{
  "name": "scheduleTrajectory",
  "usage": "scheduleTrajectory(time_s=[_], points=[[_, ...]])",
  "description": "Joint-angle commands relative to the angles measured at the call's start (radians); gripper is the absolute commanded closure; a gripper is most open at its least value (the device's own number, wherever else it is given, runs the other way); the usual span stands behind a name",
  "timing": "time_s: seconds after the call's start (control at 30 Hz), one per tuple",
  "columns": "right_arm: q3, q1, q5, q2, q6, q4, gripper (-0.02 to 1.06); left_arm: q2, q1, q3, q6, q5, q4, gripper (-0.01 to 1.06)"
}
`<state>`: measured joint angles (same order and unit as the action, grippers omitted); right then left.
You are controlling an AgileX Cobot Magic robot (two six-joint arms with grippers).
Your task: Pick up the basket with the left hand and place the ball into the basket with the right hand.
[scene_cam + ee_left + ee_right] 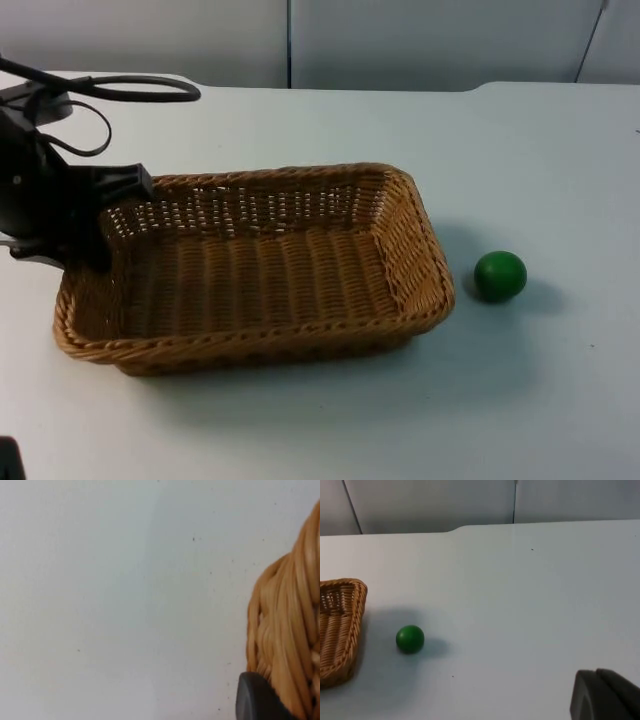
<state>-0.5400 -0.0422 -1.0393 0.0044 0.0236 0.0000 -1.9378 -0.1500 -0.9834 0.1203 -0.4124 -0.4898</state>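
**One basket, one ball, left gripper at the rim**

White table top (300,420) running back to a grey partition wall (400,40), and on it I count one rectangular woven wicker basket (250,270) and one small green ball (500,276). That basket is honey-brown, shallow, with flared sides and a braided rim, and nothing lies inside it. It sits on the table's left half. Just beside its right end, not touching, rests the ball, smooth and round. Down at the basket's left rim is the left gripper (85,245), one black fingertip (257,700) pressed against the weave; how wide it stands I cannot tell. Over on the other side, the right gripper (605,695) waits well clear of the ball, fully shut.
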Motion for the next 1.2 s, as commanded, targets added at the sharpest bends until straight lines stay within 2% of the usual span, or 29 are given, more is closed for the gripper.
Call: scheduleTrajectory(time_s=[0.0, 0.23, 0.43, 0.67, 1.0, 1.17], points=[[0.004, 0.004, 0.015, -0.004, 0.002, 0.000, 1.05, -0.004, -0.005, -0.004, 0.003, 0.007, -0.019, 1.05], [0.004, 0.004, 0.015, -0.004, 0.002, 0.000, 1.05, -0.004, -0.005, -0.004, 0.003, 0.011, -0.082, 1.05], [0.004, 0.004, 0.015, -0.004, 0.002, 0.000, 1.05, 0.015, -0.003, -0.004, 0.003, -0.006, -0.082, 1.05], [0.004, 0.004, 0.015, -0.004, 0.002, 0.000, 1.05, 0.117, -0.003, -0.004, -0.001, -0.015, -0.083, 1.05], [0.004, 0.004, 0.015, -0.004, 0.002, 0.000, 1.05, 0.173, 0.007, -0.004, -0.001, -0.093, -0.105, 1.05], [0.004, 0.004, 0.015, -0.004, 0.002, 0.000, 1.05, 0.173, 0.044, -0.004, 0.006, -0.133, -0.122, 1.05]])
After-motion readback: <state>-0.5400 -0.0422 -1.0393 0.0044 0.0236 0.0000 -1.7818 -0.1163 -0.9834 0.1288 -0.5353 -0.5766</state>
